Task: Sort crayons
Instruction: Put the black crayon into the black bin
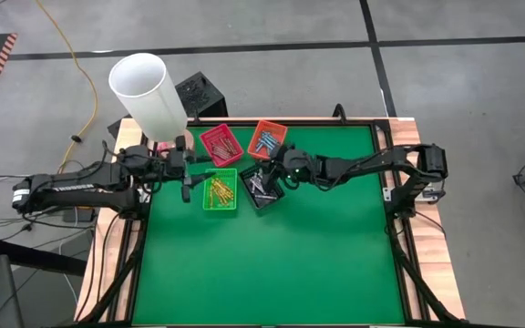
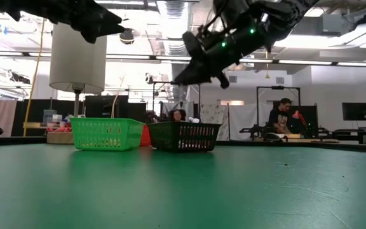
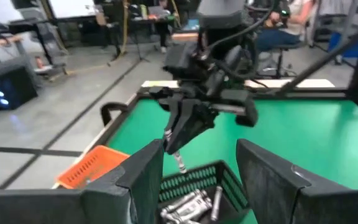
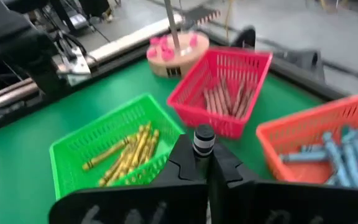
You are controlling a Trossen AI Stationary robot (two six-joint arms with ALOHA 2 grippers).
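My right tool [image 3: 180,149] is clamped on one grey crayon [image 3: 180,163], held upright above the black tray [image 1: 262,188] at frame centre. My left tool [image 1: 187,173] hovers beside the green tray [image 1: 220,191], fingers half open, holding nothing. Yellow crayons [image 4: 129,152] fill the green tray, red ones the red tray [image 4: 219,84], blue ones the orange tray [image 4: 322,140]. My own fingers hide only part of the black tray's contents.

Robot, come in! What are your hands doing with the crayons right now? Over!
Right gripper shut on grey crayon, above black tray. Left gripper open, empty, beside green tray. Nothing in the way.
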